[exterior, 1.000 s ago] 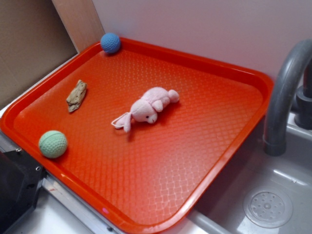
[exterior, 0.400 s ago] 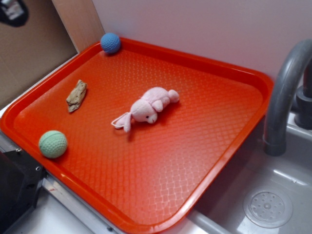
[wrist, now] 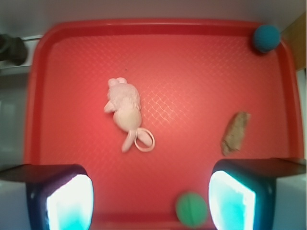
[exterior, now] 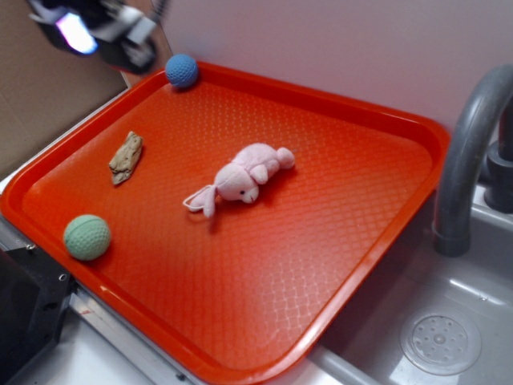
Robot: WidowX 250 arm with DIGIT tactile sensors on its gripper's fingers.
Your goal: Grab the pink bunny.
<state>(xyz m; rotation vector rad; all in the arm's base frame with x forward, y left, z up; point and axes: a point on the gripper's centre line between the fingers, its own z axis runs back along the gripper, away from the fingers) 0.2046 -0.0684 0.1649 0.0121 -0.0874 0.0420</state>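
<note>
The pink bunny (exterior: pixel 244 178) lies on its side near the middle of the orange tray (exterior: pixel 337 265), ears and a small loop pointing toward the front left. From the wrist camera the pink bunny (wrist: pixel 125 109) sits left of centre, well ahead of the fingers. My gripper (exterior: pixel 96 32) hangs blurred high at the top left, above the tray's far left corner and far from the bunny. In the wrist view the gripper (wrist: pixel 151 203) is open, its two glowing pads wide apart with nothing between them.
A blue ball (exterior: pixel 182 70) rests in the tray's far corner, a green ball (exterior: pixel 86 237) near the front left rim, and a tan rock-like chunk (exterior: pixel 126 157) between them. A grey faucet (exterior: pixel 469 152) and sink (exterior: pixel 441 341) stand to the right.
The gripper has come into the exterior view at the top left and moved right toward the blue ball. The bunny and other objects have not moved.
</note>
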